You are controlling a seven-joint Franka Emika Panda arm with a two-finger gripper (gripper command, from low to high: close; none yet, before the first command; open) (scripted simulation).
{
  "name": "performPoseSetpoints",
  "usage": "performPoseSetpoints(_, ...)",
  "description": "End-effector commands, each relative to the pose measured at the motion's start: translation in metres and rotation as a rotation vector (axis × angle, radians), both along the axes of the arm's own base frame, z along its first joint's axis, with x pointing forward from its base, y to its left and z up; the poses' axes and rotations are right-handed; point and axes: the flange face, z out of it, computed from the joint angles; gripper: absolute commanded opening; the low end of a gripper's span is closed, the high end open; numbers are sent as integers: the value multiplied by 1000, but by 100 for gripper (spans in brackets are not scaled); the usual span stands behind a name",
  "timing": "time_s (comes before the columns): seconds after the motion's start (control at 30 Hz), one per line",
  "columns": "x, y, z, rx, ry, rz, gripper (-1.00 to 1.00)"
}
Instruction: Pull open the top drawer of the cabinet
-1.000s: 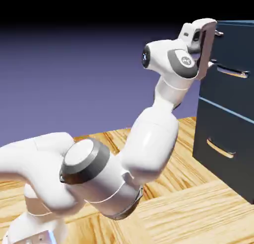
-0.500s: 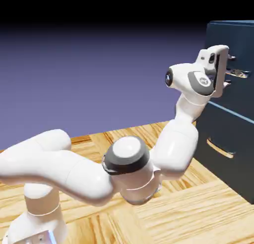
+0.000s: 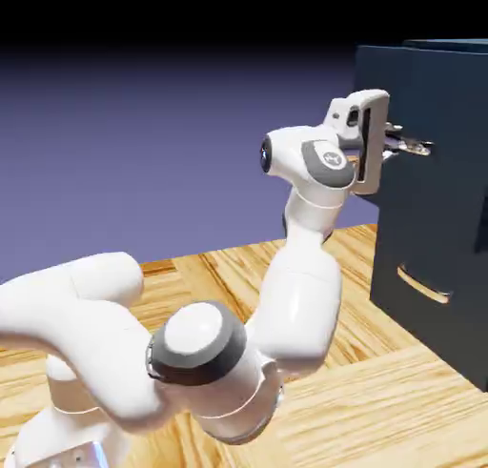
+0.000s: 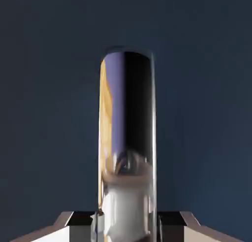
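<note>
Two drawer fronts [image 3: 424,228] on one cabinet [image 3: 448,295]

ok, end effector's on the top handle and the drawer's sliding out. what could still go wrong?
1. The end effector grips only the slim, shiny bar handle; it could slip off mid-pull.
2. The top drawer is partly out of the cabinet; an off-axis pull might bind it.
3. The folded arm may run short of travel.
</note>
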Motion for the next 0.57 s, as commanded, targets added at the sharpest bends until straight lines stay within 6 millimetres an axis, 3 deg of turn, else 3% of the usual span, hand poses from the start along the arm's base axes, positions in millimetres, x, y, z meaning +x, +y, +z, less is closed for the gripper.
performPoseSetpoints(0.0,-11,0,0,0,-3,-1,-100)
performPoseSetpoints(0.37,-148,0,0,0,-3,-1,-100)
performPoseSetpoints(0.4,-153,0,0,0,-3,-1,-100)
performPoseSetpoints(0.43,-153,0,0,0,-3,-1,100)
performPoseSetpoints(0.47,-153,0,0,0,-3,-1,100)
performPoseSetpoints(0.53,-178,-1,2,2,-5,1,100)
